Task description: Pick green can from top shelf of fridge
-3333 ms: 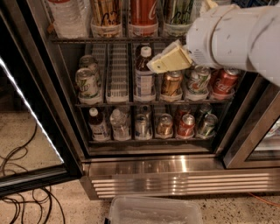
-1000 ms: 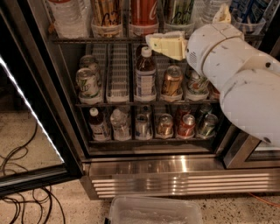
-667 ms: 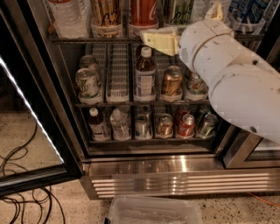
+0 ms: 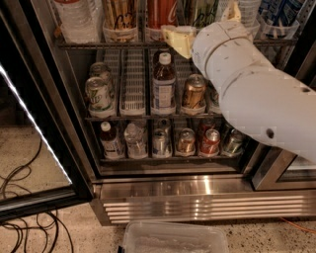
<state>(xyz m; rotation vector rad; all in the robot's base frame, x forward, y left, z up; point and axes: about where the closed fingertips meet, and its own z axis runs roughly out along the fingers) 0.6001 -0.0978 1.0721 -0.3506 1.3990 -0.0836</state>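
Observation:
The fridge stands open, with its black-framed glass door swung out to the left. The top shelf is a dark wire rack holding tall cans and clear bottles in pale lane cups. The green can stands on it, right of a red can; only its streaked lower body shows above my white arm. My gripper is at the shelf's front edge, right at the green can. It is open, with one cream finger low to the can's left and the other finger up to its right.
A gold-tan striped can and a clear bottle stand left on the top shelf. The middle rack holds short green-and-white cans, a bottle and a gold can. A clear plastic bin and cables lie on the floor.
My arm has pushed in and slightly left, so the gripper now sits at the green can.

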